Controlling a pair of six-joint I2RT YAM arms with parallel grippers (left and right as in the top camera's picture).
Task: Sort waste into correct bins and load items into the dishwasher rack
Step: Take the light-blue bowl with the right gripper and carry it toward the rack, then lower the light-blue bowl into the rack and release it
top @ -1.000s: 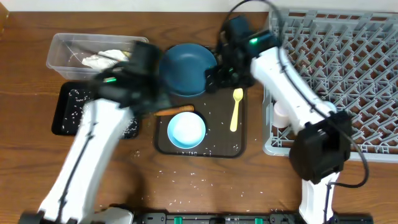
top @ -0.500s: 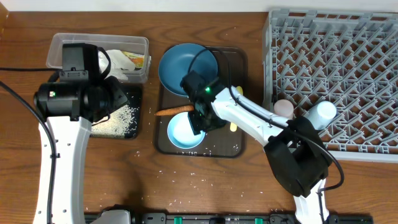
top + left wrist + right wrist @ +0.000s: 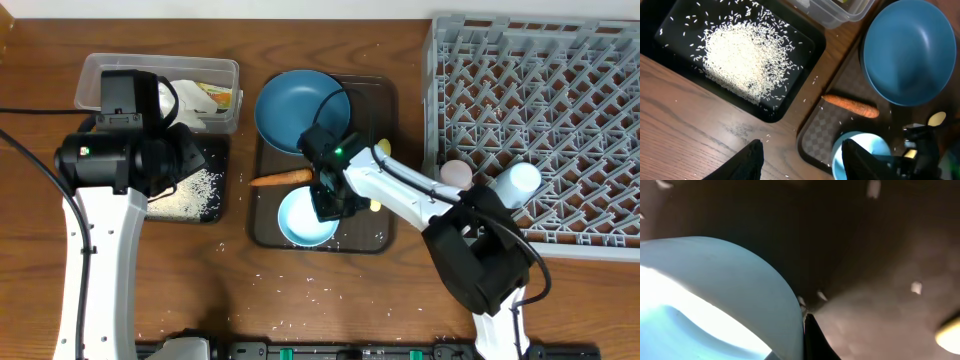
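My right gripper (image 3: 335, 200) is shut on the right rim of the pale blue bowl (image 3: 303, 222) on the brown serving tray. In the right wrist view one dark finger (image 3: 812, 337) presses against the outside of the bowl wall (image 3: 730, 290). The orange carrot (image 3: 282, 178) (image 3: 850, 106) lies just behind the bowl, in front of the dark-blue plate (image 3: 300, 108) (image 3: 907, 50). The yellow spoon (image 3: 937, 118) is mostly hidden under my right arm. My left gripper (image 3: 188, 158) (image 3: 805, 162) hangs open and empty above the black tray (image 3: 108, 192), which holds a pile of rice (image 3: 740, 60).
The clear tub (image 3: 100, 70) at the back left holds a white napkin (image 3: 185, 92) and a yellow-green scrap (image 3: 218, 97). The grey rack (image 3: 540, 90) fills the right side, with a pink cup (image 3: 456, 173) and a light-blue cup (image 3: 518, 184) at its near-left corner. Rice grains dot the table.
My right gripper came from beside the plate down to the bowl and closed on its rim, nudging the bowl slightly. The left arm swung back left over the black tray.
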